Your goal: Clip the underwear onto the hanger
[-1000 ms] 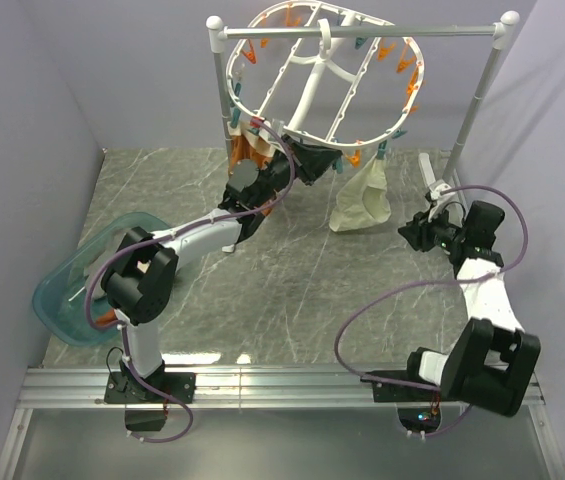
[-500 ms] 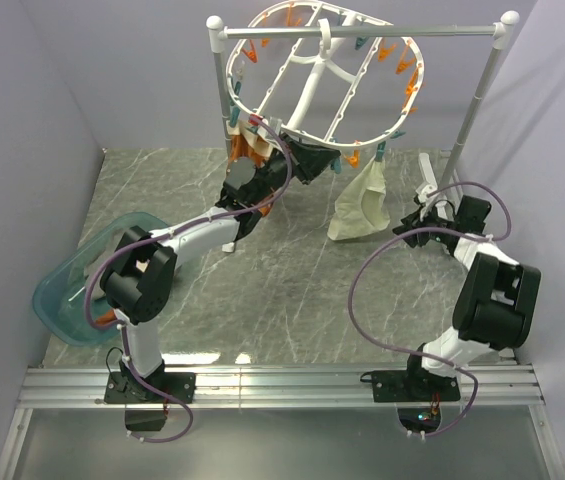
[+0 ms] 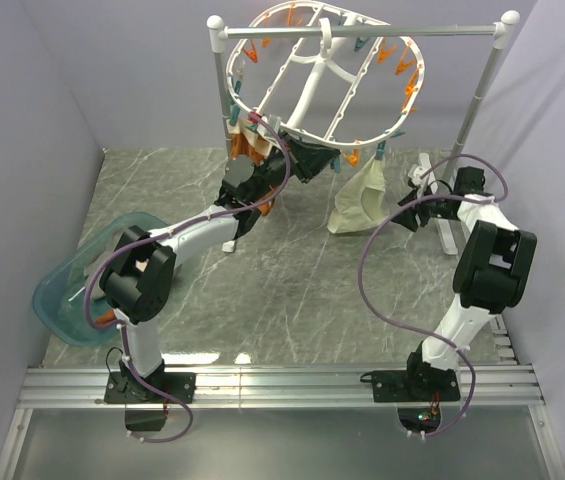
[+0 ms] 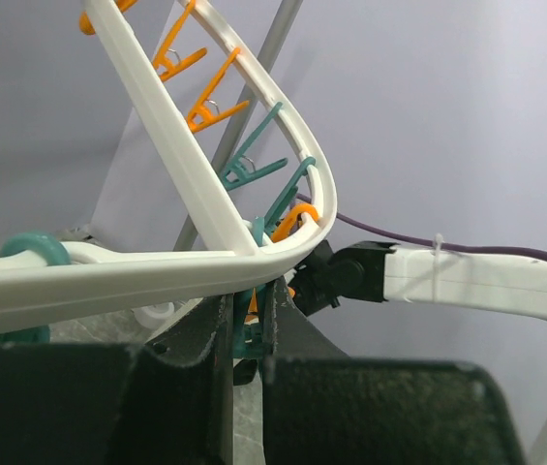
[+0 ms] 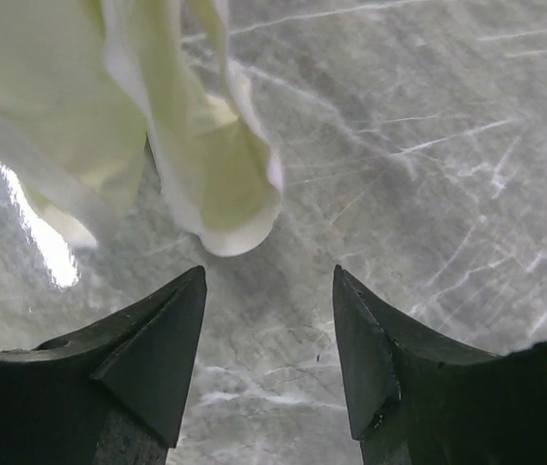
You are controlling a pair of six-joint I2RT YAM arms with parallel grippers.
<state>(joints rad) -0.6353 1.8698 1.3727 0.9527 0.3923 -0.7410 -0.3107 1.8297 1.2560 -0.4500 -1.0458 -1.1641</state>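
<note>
Second-clip step, by judgement: the underwear point(image 3: 360, 200) hangs from the near rim of the hanger point(image 4: 171, 145), the left gripper point(image 4: 247, 305) pinches a teal clip point(image 4: 244, 341), and the right gripper point(image 5: 268, 276) stands wide before the loose hem; next, grip that hem and raise it to the clip.

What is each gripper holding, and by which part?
The left gripper pinches a teal clip below the rim of the hanger. The right gripper is open and holds nothing; the underwear hangs free of it.
</note>
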